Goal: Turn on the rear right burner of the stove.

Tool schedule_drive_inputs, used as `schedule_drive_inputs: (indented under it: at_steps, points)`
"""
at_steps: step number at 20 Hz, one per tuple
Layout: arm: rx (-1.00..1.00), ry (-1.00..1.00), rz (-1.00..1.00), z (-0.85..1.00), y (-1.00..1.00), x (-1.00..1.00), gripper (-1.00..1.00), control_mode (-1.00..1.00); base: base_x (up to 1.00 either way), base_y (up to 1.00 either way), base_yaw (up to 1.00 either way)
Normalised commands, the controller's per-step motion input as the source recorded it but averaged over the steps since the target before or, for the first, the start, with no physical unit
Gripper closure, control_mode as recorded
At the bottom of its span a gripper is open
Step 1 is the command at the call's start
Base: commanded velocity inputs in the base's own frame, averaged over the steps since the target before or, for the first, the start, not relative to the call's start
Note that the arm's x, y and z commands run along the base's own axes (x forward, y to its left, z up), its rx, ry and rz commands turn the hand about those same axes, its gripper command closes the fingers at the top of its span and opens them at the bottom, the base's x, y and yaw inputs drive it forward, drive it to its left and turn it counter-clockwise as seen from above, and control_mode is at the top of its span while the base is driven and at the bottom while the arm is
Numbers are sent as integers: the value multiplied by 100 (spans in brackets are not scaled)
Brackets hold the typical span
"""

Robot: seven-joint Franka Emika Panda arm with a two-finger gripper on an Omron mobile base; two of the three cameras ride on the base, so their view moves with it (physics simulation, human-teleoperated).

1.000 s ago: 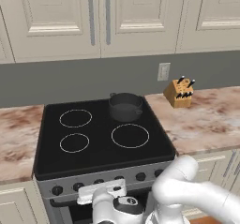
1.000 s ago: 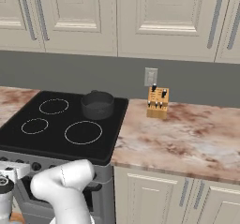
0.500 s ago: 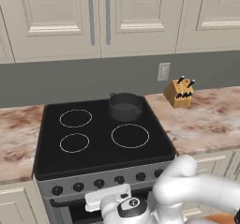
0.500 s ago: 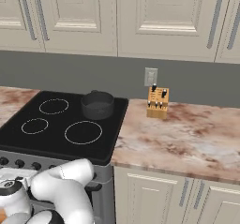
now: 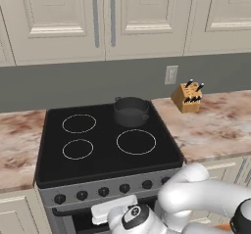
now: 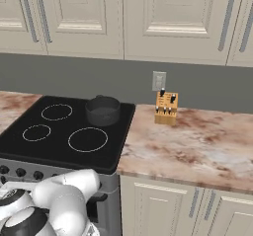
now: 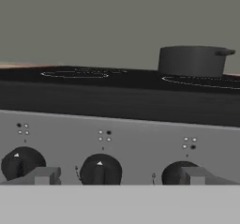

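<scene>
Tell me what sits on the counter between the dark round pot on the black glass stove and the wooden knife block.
Nothing: in the right base view, only bare marbled countertop lies between the dark pot on the stove and the wooden knife block.

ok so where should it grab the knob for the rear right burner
Take the middle knob, whose dot marker has the upper right dot dark. It is a round cap standing out from the stove front, so come straight in from the front and close the open gripper on its left and right rim.
</scene>
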Motion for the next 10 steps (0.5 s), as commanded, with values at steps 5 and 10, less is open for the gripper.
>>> schedule_drive_inputs:
  at_steps: [5,10]
  points:
    - [3,-6,0,-5,23,0,-100,-100,0,0,0]
    - [3,-1,0,-6,11,8,-100,-100,0,0,0]
